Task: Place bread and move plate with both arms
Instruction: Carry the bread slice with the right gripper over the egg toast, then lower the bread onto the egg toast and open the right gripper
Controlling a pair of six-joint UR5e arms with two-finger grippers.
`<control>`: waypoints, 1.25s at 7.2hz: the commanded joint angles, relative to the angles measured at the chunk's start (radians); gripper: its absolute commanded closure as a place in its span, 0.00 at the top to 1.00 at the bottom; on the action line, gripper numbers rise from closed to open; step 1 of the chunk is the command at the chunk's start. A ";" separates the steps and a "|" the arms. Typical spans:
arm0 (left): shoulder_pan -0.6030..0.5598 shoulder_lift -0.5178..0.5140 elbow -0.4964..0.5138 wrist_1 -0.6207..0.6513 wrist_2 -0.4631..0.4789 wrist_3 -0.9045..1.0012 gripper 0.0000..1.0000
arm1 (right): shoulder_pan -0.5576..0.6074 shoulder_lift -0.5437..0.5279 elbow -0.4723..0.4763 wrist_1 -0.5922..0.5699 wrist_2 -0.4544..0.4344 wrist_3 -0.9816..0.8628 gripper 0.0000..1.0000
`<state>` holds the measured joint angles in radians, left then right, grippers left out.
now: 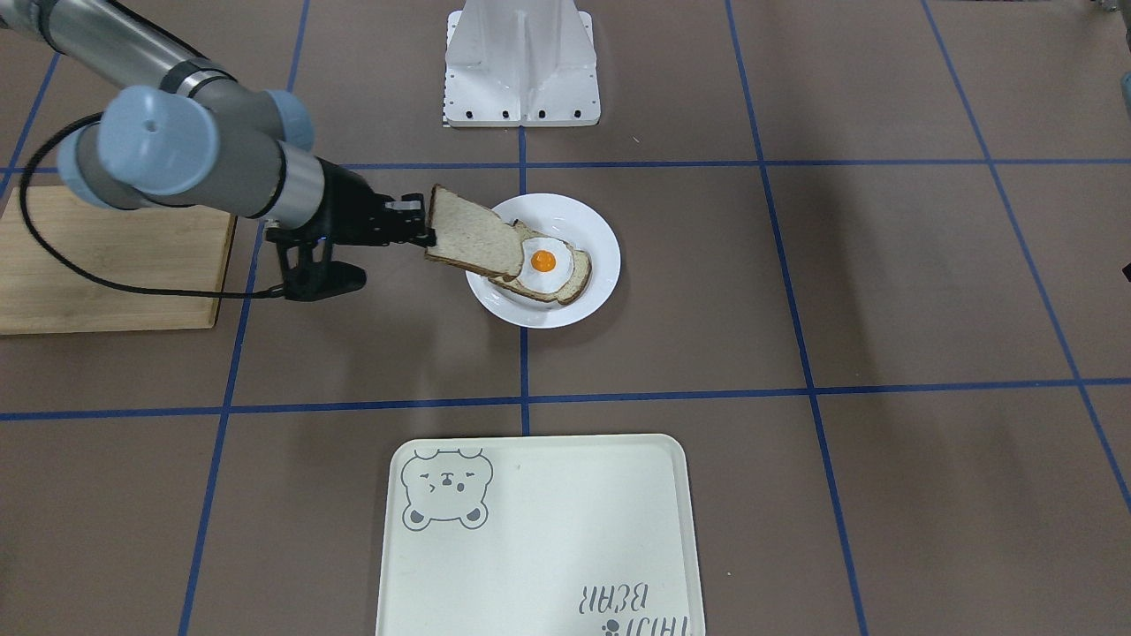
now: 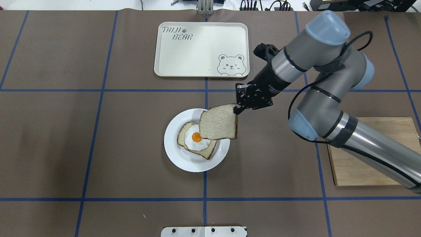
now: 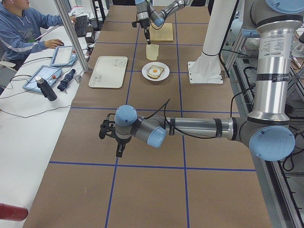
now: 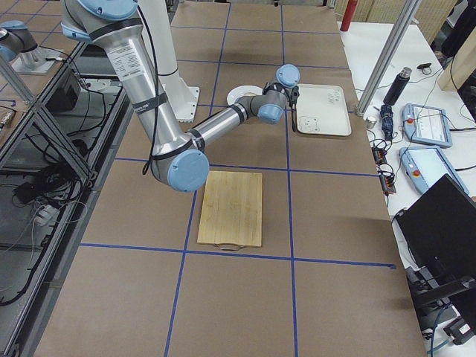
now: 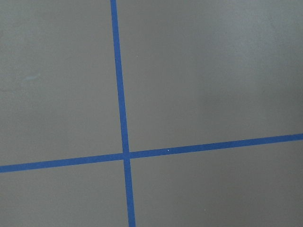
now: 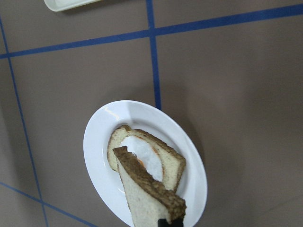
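My right gripper (image 2: 235, 110) is shut on one edge of the plain bread (image 2: 218, 123) and holds the slice tilted in the air over the right side of the white plate (image 2: 190, 164). On the plate lies another slice with a fried egg (image 2: 196, 140). In the front-facing view the gripper (image 1: 430, 234) holds the bread (image 1: 473, 234) above the plate's (image 1: 548, 309) left rim. The right wrist view shows the bread (image 6: 147, 198) over the plate (image 6: 102, 142). My left gripper (image 3: 118, 151) shows only in the exterior left view, far from the plate; it is open.
A cream bear tray (image 2: 197, 49) lies beyond the plate. A wooden cutting board (image 2: 352, 171) lies under my right arm. The white stand (image 1: 521, 66) is at the robot's side of the table. An operator (image 3: 23, 28) sits at a side desk.
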<state>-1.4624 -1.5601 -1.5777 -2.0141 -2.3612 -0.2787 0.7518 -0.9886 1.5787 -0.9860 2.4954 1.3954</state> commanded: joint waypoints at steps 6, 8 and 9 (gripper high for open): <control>0.001 0.048 -0.061 0.000 0.000 -0.001 0.99 | -0.152 0.049 -0.085 0.056 -0.227 0.163 0.00; 0.001 0.048 -0.062 0.000 0.000 -0.001 0.98 | -0.118 0.036 -0.078 0.056 -0.173 0.157 0.00; 0.001 0.048 -0.065 0.002 0.000 -0.001 0.99 | -0.130 0.030 -0.086 0.056 -0.188 0.154 0.00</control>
<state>-1.4619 -1.5125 -1.6403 -2.0138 -2.3608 -0.2792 0.6251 -0.9500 1.4972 -0.9297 2.3078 1.5537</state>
